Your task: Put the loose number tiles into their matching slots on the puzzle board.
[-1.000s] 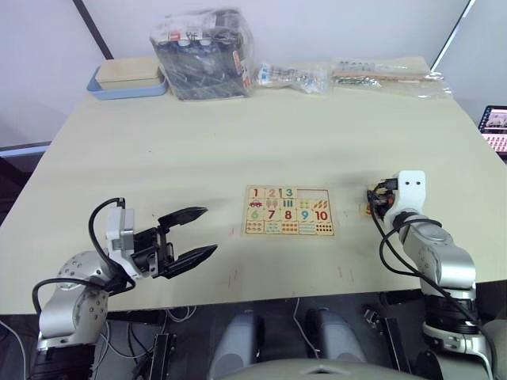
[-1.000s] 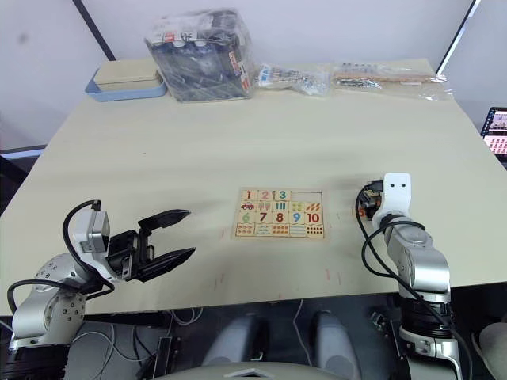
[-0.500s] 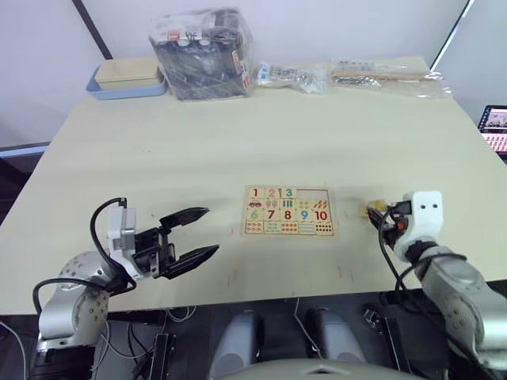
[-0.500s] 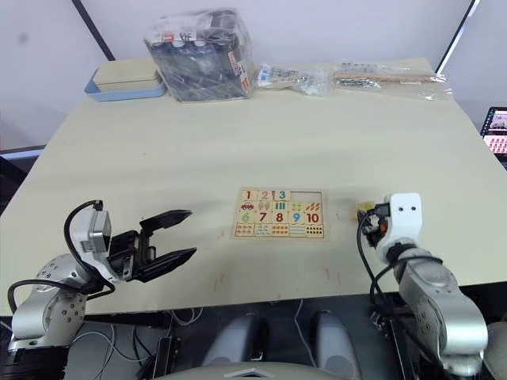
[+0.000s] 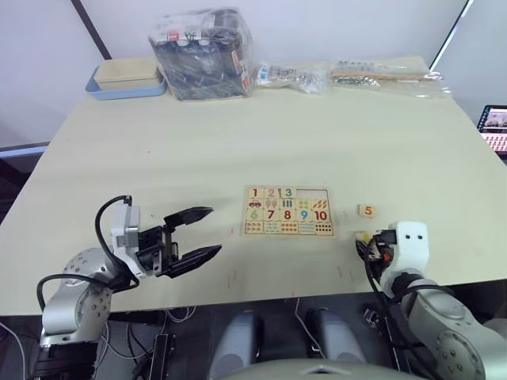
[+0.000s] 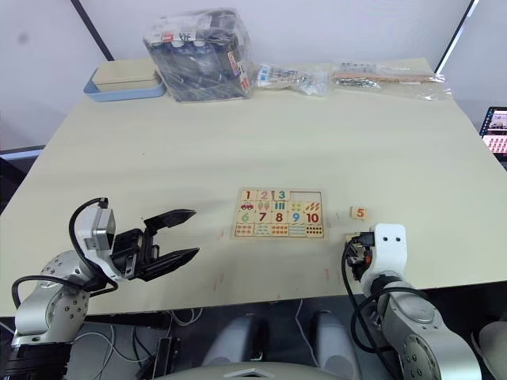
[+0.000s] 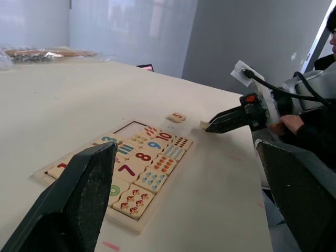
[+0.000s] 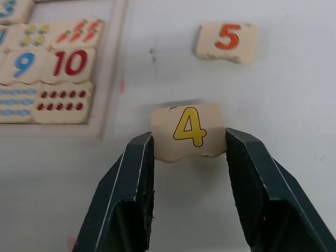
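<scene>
Clamped on the 4 tile (image 8: pixel 189 130), our right gripper (image 8: pixel 190 153) has drawn back off the 5 tile (image 5: pixel 366 210), so we set 4 down on the table next, our left gripper (image 5: pixel 194 235) agape.

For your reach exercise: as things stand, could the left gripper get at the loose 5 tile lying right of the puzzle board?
Probably not easily: the 5 tile lies beyond the puzzle board, and the left gripper hovers on its opposite side.

arms: silver-grey rounded shells
wrists: white boxy housings, looped black cables
left gripper (image 5: pixel 192 235): two black tapered fingers
right gripper (image 8: pixel 189 152): black fingers, possibly ridged
</scene>
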`<action>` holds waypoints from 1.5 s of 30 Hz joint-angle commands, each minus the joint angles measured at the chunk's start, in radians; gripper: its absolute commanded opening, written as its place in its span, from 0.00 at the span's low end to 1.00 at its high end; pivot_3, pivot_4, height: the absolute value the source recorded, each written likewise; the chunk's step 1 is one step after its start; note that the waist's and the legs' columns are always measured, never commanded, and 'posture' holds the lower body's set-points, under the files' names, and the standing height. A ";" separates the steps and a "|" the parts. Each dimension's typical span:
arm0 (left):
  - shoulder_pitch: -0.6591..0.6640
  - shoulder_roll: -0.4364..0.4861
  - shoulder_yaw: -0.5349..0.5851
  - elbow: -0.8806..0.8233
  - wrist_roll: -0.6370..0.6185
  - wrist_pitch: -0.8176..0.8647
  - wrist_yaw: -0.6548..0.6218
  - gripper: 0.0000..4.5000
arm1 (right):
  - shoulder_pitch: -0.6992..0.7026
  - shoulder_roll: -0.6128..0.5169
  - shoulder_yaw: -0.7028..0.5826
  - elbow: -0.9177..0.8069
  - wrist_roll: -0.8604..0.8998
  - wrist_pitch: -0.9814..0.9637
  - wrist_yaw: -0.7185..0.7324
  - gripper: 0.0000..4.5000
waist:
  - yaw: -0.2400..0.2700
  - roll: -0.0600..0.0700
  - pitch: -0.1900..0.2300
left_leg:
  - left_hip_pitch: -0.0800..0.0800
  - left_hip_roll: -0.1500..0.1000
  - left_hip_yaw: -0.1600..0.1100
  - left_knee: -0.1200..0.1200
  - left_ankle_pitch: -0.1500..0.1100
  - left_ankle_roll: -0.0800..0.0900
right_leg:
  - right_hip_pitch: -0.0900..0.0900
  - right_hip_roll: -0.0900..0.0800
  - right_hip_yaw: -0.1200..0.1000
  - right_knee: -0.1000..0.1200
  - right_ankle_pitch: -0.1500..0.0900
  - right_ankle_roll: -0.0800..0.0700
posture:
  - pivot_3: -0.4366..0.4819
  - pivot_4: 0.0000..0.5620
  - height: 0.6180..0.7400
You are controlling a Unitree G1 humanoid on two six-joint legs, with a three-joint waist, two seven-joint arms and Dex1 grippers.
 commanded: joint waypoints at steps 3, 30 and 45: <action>-0.013 0.017 0.003 -0.008 -0.005 0.003 -0.020 1.00 | 0.026 0.010 -0.031 -0.016 0.033 -0.013 0.036 0.58 | -0.001 -0.001 -0.001 | 0.000 0.000 0.000 0.000 0.000 0.000 | 0.000 0.000 0.000 0.000 0.000 0.000 | 0.48 0.27 1.00; -0.053 0.104 0.004 0.105 0.024 -0.050 -0.248 1.00 | -0.216 -0.928 0.039 0.712 0.024 -0.964 1.272 0.99 | 0.006 -0.007 0.003 | -0.002 0.000 0.001 0.000 -0.001 0.001 | 0.002 0.000 -0.001 -0.004 0.000 -0.001 | 0.48 0.27 1.00; -0.017 0.103 0.016 0.038 0.021 -0.031 -0.199 1.00 | -0.461 -0.846 0.247 1.013 -0.137 -1.145 1.352 0.71 | 0.021 -0.005 0.005 | -0.001 0.000 0.001 0.001 -0.001 0.001 | 0.002 -0.006 -0.001 -0.003 0.001 -0.002 | 0.48 0.27 1.00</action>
